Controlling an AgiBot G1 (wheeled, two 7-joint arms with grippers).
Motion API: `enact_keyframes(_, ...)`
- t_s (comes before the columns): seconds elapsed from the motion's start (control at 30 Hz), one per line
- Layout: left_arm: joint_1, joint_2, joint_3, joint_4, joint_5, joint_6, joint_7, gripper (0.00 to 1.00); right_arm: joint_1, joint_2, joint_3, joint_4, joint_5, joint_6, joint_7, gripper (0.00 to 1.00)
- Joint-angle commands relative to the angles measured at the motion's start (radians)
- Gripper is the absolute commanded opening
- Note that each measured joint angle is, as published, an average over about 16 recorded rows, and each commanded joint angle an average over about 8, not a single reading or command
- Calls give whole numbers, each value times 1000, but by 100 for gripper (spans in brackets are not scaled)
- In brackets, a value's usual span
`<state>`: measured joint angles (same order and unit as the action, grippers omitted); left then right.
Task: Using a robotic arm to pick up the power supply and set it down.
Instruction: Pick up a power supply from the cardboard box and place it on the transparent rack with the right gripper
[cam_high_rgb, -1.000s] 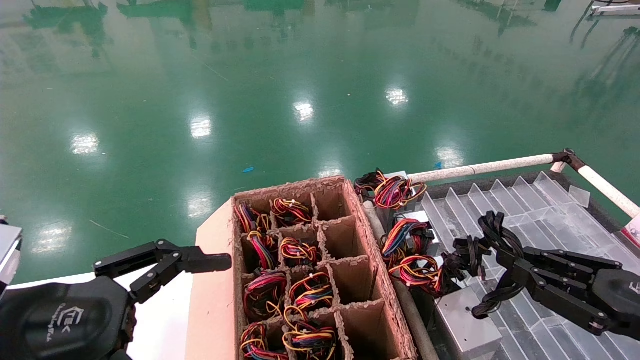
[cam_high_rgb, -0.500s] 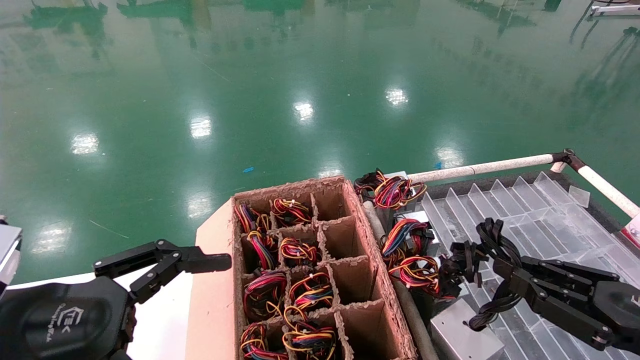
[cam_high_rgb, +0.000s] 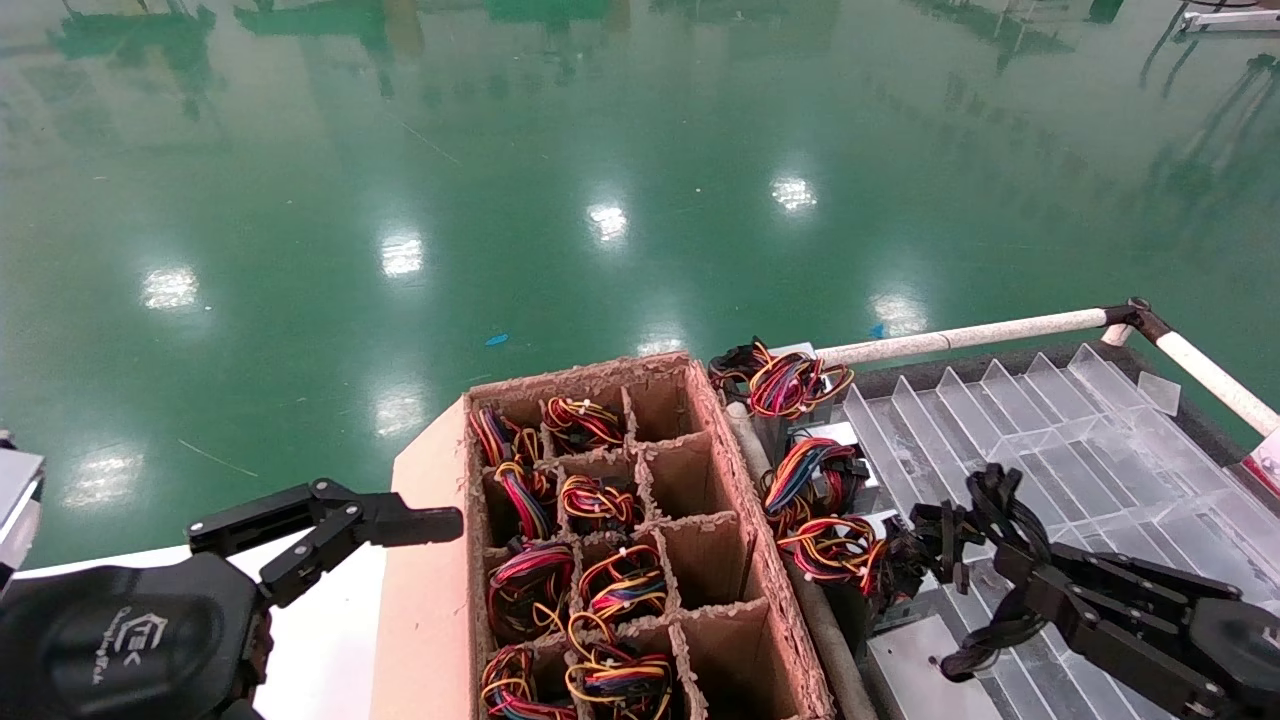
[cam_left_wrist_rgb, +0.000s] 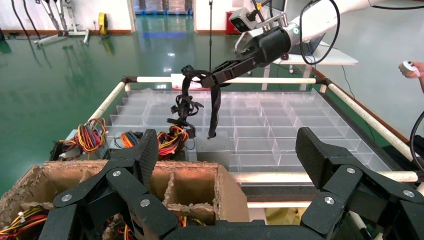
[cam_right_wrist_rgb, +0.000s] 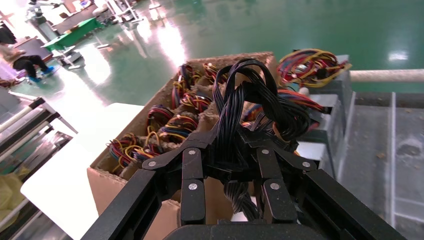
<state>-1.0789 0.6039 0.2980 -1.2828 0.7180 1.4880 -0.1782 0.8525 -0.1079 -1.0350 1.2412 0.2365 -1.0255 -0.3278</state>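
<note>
The power supply (cam_high_rgb: 915, 665) is a plain silver-grey metal box low at the near left corner of the clear tray, also seen in the left wrist view (cam_left_wrist_rgb: 212, 149). Its thick black cables (cam_high_rgb: 985, 500) rise from the box top. My right gripper (cam_high_rgb: 1010, 570) is shut on that cable bundle (cam_right_wrist_rgb: 235, 125) above the box, and the left wrist view shows it holding the loop (cam_left_wrist_rgb: 207, 80). Whether the box rests on the tray or hangs just above it, I cannot tell. My left gripper (cam_high_rgb: 330, 520) stays open and empty, parked left of the cardboard box.
A cardboard box (cam_high_rgb: 745, 560) with dividers holds several coloured wire bundles. Other units with red-yellow wires (cam_high_rgb: 790, 385) line the tray's left edge. The clear compartment tray (cam_high_rgb: 1080, 430) sits inside a white pipe rail (cam_high_rgb: 960, 335). A white tabletop (cam_high_rgb: 320, 640) lies under my left arm.
My right gripper has come down and nearer with the black cables, and the silver box has dropped lower toward the tray. The left arm has not moved.
</note>
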Motion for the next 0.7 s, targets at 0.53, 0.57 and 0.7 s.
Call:
enact_keyframes(0.53, 0, 0, 1, 0, -1, 0, 0, 100, -93, 7, -43, -51, 124, -51, -100, 0)
enact_keyframes(0.57, 0, 0, 1, 0, -1, 0, 0, 100, -95, 6, -44, -52, 125, -52, -102, 0)
enact_keyframes(0.7, 0, 0, 1, 0, -1, -1, 1, 100, -99, 0, -48, -56, 121, -52, -107, 2)
